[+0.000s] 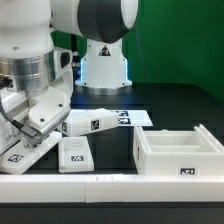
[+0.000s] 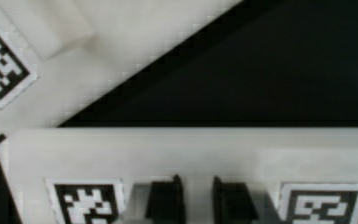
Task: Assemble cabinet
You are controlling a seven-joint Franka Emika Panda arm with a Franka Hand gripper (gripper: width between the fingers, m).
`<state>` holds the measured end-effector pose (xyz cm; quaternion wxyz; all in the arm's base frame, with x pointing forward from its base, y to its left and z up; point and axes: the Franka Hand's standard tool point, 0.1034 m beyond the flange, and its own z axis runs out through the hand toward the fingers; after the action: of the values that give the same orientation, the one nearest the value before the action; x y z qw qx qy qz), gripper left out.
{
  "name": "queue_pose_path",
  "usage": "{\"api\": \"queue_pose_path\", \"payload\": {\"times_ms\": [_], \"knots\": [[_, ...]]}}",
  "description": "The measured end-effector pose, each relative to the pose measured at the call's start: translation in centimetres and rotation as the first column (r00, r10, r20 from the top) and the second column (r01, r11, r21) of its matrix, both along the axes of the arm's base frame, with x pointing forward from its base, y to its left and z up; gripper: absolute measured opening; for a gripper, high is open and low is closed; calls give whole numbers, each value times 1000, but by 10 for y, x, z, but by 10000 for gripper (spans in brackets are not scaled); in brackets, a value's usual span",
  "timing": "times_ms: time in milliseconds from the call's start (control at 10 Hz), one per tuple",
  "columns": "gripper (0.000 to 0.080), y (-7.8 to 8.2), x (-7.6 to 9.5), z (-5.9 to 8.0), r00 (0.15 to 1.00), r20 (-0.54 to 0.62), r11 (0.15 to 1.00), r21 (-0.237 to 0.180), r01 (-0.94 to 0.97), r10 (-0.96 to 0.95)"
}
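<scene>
Item 1: flat matte black tabletop (image 1: 170, 112), filling the middle ground.
Item 2: plain green backdrop wall (image 1: 178, 40), upright behind the table, darker toward the exterior view's right.
Item 3: long white rail (image 1: 120, 184), running along the table's near edge.
Item 4: marker board (image 1: 138, 118), lying flat on the tabletop.
Lighting: bright, even, soft shadows.

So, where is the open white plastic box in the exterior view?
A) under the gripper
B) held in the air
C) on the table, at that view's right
C: the open white plastic box rests on the black table at the exterior view's right, apart from the gripper.
</scene>
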<state>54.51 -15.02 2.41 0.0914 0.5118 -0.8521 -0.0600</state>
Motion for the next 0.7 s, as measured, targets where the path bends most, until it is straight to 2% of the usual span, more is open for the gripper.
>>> {"api": "queue_pose_path", "payload": {"times_ms": [100, 300, 500, 600, 700], "knots": [[68, 0, 1, 4, 1000, -2, 1000, 5, -2, 2], [66, 5, 2, 31, 1000, 4, 999, 47, 22, -22], [66, 32, -11, 49, 992, 5, 989, 71, 127, -128], [66, 50, -17, 54, 989, -3, 986, 80, 145, -145], [66, 61, -18, 53, 987, -11, 984, 74, 159, -159]]}}
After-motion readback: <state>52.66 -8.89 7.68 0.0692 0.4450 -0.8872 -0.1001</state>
